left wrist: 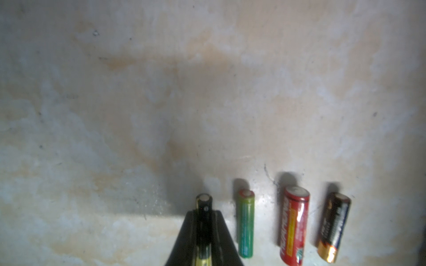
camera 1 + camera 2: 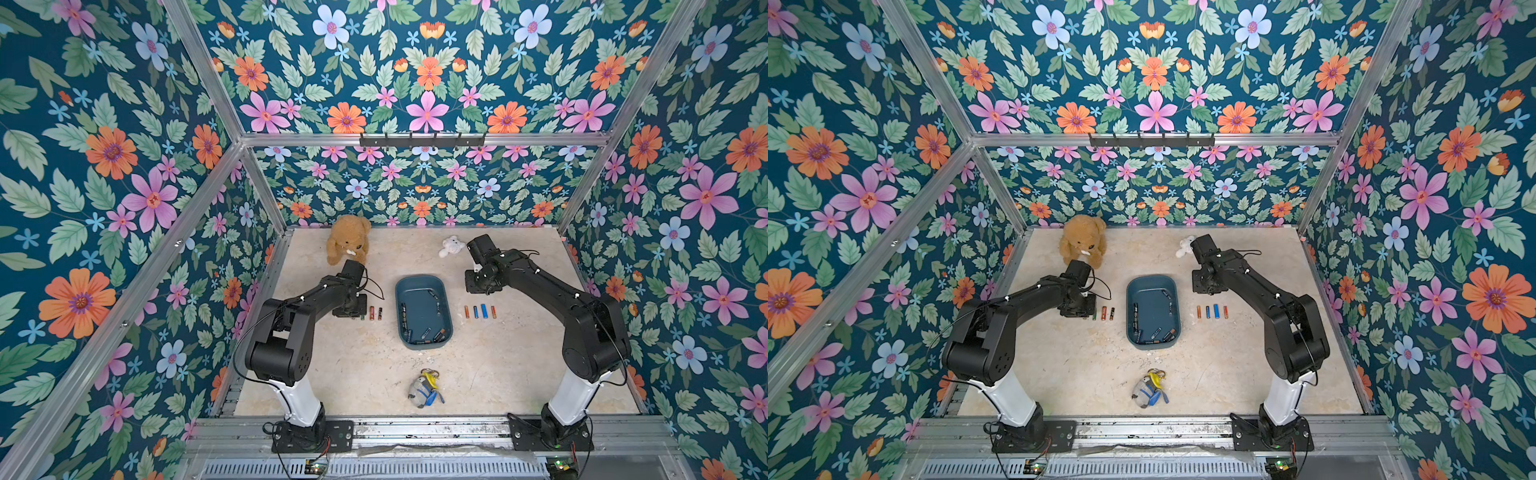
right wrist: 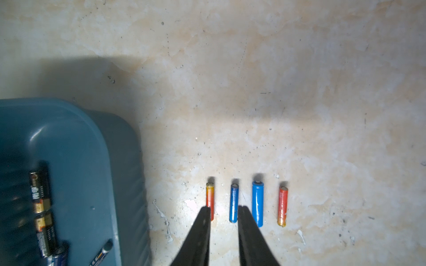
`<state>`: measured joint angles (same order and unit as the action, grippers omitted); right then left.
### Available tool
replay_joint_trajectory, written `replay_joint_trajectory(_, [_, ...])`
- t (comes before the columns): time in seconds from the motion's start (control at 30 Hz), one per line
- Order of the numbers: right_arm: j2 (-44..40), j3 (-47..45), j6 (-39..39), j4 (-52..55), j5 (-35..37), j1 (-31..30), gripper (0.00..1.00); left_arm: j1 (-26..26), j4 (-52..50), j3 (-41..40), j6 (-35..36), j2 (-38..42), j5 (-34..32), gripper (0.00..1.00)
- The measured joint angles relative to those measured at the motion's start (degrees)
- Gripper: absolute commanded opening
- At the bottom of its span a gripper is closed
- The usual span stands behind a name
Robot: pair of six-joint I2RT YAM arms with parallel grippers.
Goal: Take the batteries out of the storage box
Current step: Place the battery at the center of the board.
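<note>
1. Left wrist view: left gripper pinches a black battery beside three laid-out cells.
2. Right gripper narrow, empty, near four cells.
3. Storage box sits central on the table, more batteries inside.

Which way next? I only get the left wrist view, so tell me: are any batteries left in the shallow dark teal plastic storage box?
Observer: Yes, the storage box holds several slim black cylindrical batteries, most at its end nearest the robot.
Operator: My left gripper grips a black-and-gold battery; is the right gripper free?
Observer: Yes, it hangs open and empty.
Operator: Any batteries out on that side?
Observer: A row of four batteries lies on the beige tabletop right of the box: orange, dark blue, bright blue, red.
</note>
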<state>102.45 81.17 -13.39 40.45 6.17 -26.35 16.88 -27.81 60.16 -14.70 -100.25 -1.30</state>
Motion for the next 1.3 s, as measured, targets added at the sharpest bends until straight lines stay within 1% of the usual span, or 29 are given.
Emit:
replay_joint_trajectory(0.2, [0.04, 0.09, 0.00, 0.02, 0.04, 0.00, 0.27, 0.00, 0.39, -0.50, 0.02, -0.42, 0.02, 0.16])
replay_joint_trajectory(0.67, [0.04, 0.04, 0.00, 0.02, 0.04, 0.00, 0.27, 0.00, 0.79, -0.94, 0.02, 0.13, 0.00, 0.20])
replay_joint_trajectory(1.17, [-0.07, -0.04, 0.00, 0.02, 0.04, 0.00, 0.27, 0.00, -0.20, 0.59, 0.02, 0.85, 0.00, 0.22])
replay_joint_trajectory(1.3, [-0.13, 0.70, -0.13, 0.44, 0.22, -0.39, 0.27, 0.00, -1.38, 1.64, -0.02, 2.84, 0.02, 0.23])
